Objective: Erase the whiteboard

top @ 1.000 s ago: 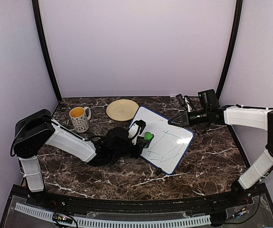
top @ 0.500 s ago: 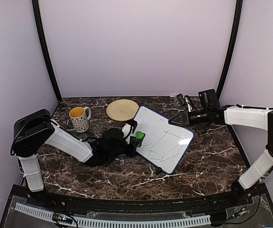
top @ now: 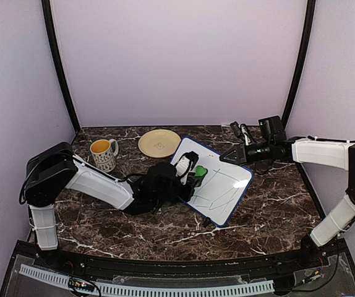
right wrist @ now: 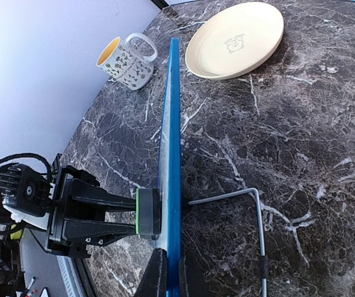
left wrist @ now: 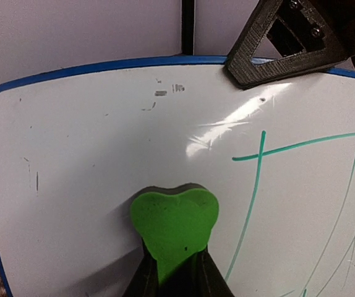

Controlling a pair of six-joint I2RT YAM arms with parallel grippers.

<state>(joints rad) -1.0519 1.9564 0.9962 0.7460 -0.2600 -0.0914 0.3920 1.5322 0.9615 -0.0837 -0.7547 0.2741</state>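
A dark marble table [top: 258, 216] is lying under everything. The left arm [top: 97, 185] is reaching low across it toward the middle. The right arm [top: 320, 153] is reaching in from the right side.

The whiteboard [top: 224, 185] is sitting in the middle of the table, a bit to the right. It is leaning up on its edge, not lying flat. Its frame is blue. Its left part is looking mostly clean, with only a few tiny dark marks. Green lines [left wrist: 261, 185] are showing on its right part.

A round yellow plate [top: 159, 143] is resting on the table just behind the board's left corner. A mug [top: 103, 154] with little drawings on it is standing to the left of the plate, apart from it.

The left gripper [top: 193, 173] is squeezing a green eraser [left wrist: 174, 223] between its fingers. It is pressing the eraser flat against the front of the board, near the middle, just left of the green lines.

The right gripper [top: 232, 154] is pinching the board's far edge near the top corner, with one finger on each side of the blue frame.

A thin bent wire [right wrist: 252, 210] is sticking out behind the board, down on the table.
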